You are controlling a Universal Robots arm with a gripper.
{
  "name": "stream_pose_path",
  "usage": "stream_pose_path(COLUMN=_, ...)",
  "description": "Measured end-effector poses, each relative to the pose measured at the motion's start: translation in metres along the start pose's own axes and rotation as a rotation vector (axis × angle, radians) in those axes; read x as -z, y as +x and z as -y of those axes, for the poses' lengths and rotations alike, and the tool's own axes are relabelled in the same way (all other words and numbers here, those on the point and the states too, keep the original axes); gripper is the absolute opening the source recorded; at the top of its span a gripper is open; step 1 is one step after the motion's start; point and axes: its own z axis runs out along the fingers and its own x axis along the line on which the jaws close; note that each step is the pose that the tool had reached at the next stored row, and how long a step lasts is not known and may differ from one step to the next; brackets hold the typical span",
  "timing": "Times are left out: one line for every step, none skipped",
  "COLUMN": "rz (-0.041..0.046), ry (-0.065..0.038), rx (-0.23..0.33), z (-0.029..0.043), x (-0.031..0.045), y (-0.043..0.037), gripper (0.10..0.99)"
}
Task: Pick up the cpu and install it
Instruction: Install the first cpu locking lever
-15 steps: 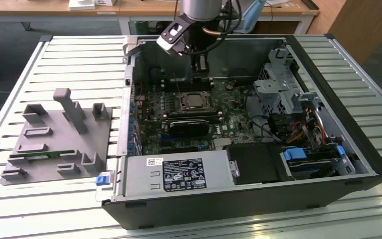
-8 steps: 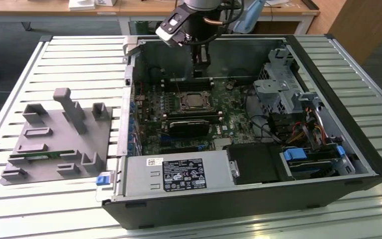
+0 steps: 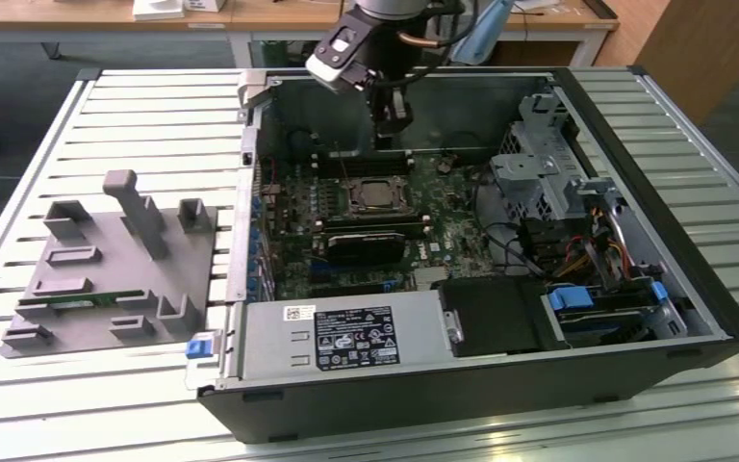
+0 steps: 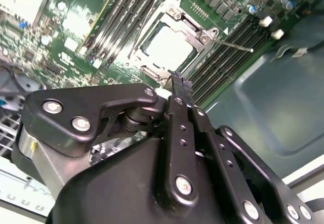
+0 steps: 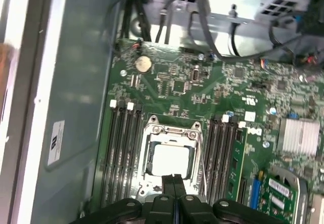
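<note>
the cpu [image 3: 372, 195] is sitting flat in its socket on the green motherboard [image 3: 299, 255], inside the open computer case [image 3: 472, 404] that is lying on the slatted table [image 3: 151, 125]. it is showing as a small square chip with a pale silvery-grey top plate, and in both wrist views [image 4: 169, 47] [image 5: 170, 161] a metal retention frame [image 5: 152, 133] is running around its edges. rows of black memory slots [image 5: 124, 148] are flanking the socket on both sides.

the gripper [image 3: 392, 125] is hanging over the cpu and clear of it, not touching the chip. in the first wrist view its two black fingers [image 5: 170, 183] are pressing together with no gap between them, and they are holding nothing. in the second wrist view the gripper [image 4: 181, 85] is pointing toward the socket.

at the near end of the case a silver power supply [image 3: 344, 337] is sitting. on the exterior view's left a grey fixture [image 3: 113, 269] is resting on the table, well apart from the case, with a green memory stick [image 3: 81, 300] lying in it.
</note>
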Motion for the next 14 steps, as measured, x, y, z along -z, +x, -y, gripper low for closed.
stream_pose_path(rz=-0.0003, ry=0.000, rx=0.018, z=0.0000, x=-0.0001, y=0.0000, gripper=0.106)
stream_pose_path(rz=-0.0006, ry=-0.001, rx=0.036, z=0.0000, x=-0.0002, y=0.0000, gripper=0.106)
stream_pose_path(rz=-0.0009, ry=-0.001, rx=0.054, z=0.0000, x=-0.0003, y=0.0000, gripper=0.106)
stream_pose_path(rz=-0.0014, ry=-0.001, rx=0.072, z=0.0000, x=-0.0004, y=0.0000, gripper=0.106)
stream_pose_path(rz=-0.0017, ry=-0.001, rx=0.088, z=0.0000, x=-0.0005, y=0.0000, gripper=0.106)
stream_pose_path(rz=-0.0020, ry=-0.002, rx=0.102, z=0.0000, x=-0.0005, y=0.0000, gripper=0.106)
stream_pose_path(rz=-0.0023, ry=-0.002, rx=0.117, z=0.0000, x=-0.0006, y=0.0000, gripper=0.106)
stream_pose_path(rz=-0.0026, ry=-0.002, rx=0.132, z=0.0000, x=-0.0006, y=0.0000, gripper=0.106)
stream_pose_path(rz=-0.0029, ry=-0.002, rx=0.150, z=0.0000, x=-0.0007, y=0.0000, gripper=0.106)
stream_pose_path(rz=-0.0032, ry=-0.003, rx=0.169, z=0.0000, x=-0.0008, y=0.0000, gripper=0.106)
stream_pose_path(rz=-0.0035, ry=-0.003, rx=0.187, z=0.0000, x=-0.0008, y=0.0000, gripper=0.106)
stream_pose_path(rz=-0.0038, ry=-0.003, rx=0.205, z=0.0000, x=-0.0009, y=0.0000, gripper=0.106)
stream_pose_path(rz=-0.0042, ry=-0.003, rx=0.223, z=0.0000, x=-0.0010, y=0.0000, gripper=0.106)
stream_pose_path(rz=-0.0044, ry=-0.004, rx=0.241, z=0.0000, x=-0.0011, y=0.0000, gripper=0.106)
